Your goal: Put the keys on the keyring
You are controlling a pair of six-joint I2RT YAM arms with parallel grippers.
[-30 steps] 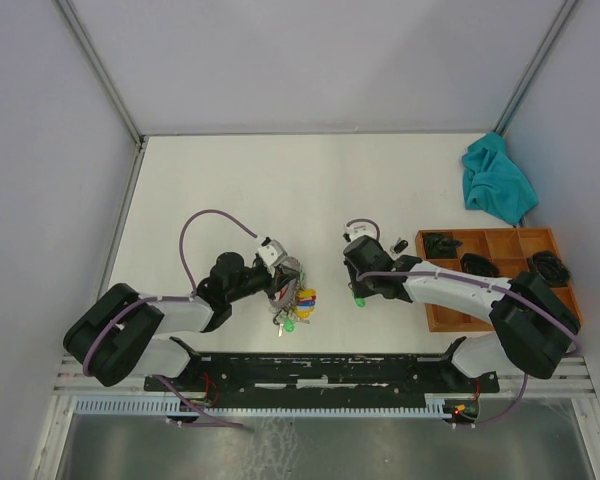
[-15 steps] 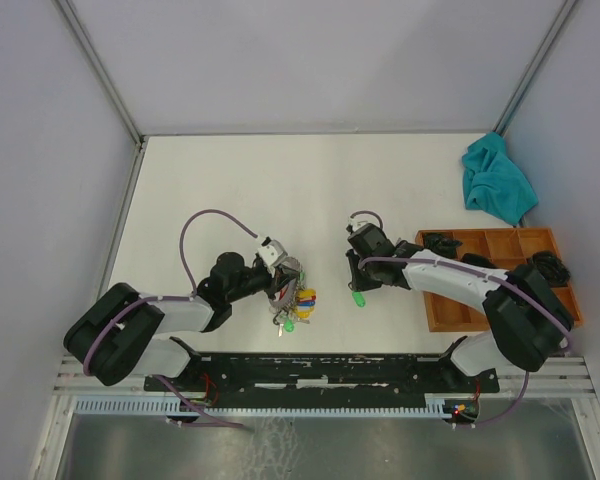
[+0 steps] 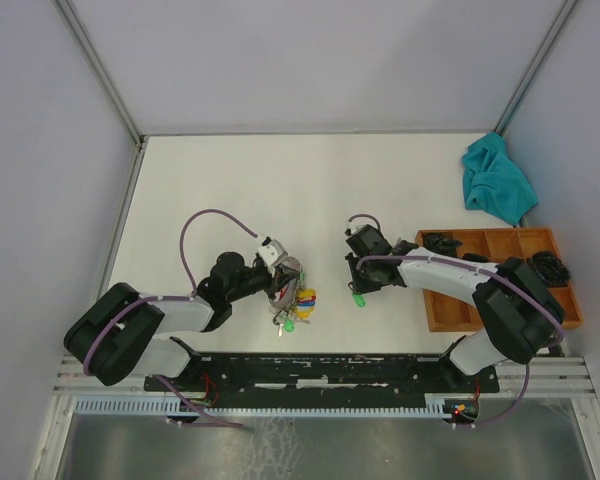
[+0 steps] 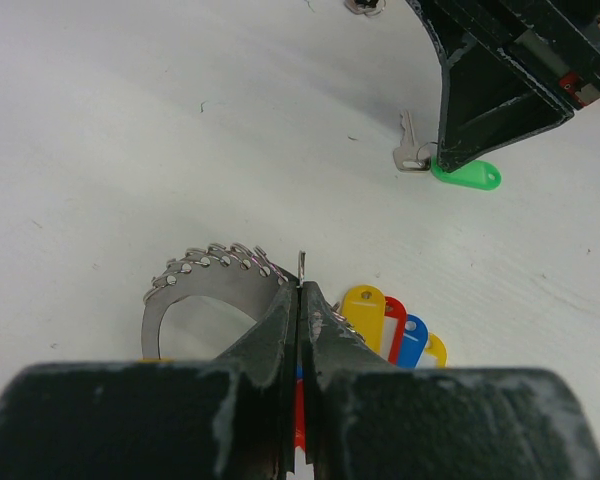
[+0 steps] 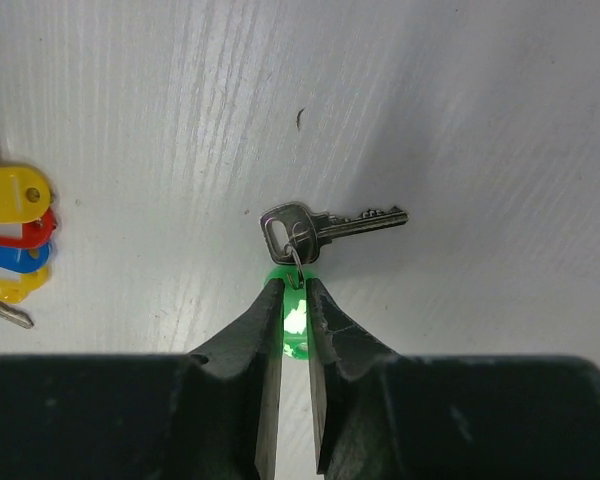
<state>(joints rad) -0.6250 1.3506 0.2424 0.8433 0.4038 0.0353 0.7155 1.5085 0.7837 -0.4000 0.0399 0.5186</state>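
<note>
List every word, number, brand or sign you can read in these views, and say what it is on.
None readable. The green tag and its silver key show no legible marking; any stamp on the key is too small to read. The coloured tags on the keyring look blank.

My view, items on hand:

1. Desk [image 3: 280, 180]: white, faintly streaked grain up close. I see a few small dark marks on its surface.
2. Cloth [image 3: 497, 183]: teal, crumpled, at the far right corner of the desk, against the wall.
3. Tray [image 3: 500, 231]: orange-brown wood, divided into compartments, on the right side of the desk just nearer to me than the cloth. Dark objects [image 3: 442, 242] sit in its far compartments; I cannot tell what they are.
4. Walls [image 3: 310, 60]: plain grey panels closing in the desk on three sides.
5. Rail [image 3: 110, 404]: pale slotted strip along the near edge.
</note>
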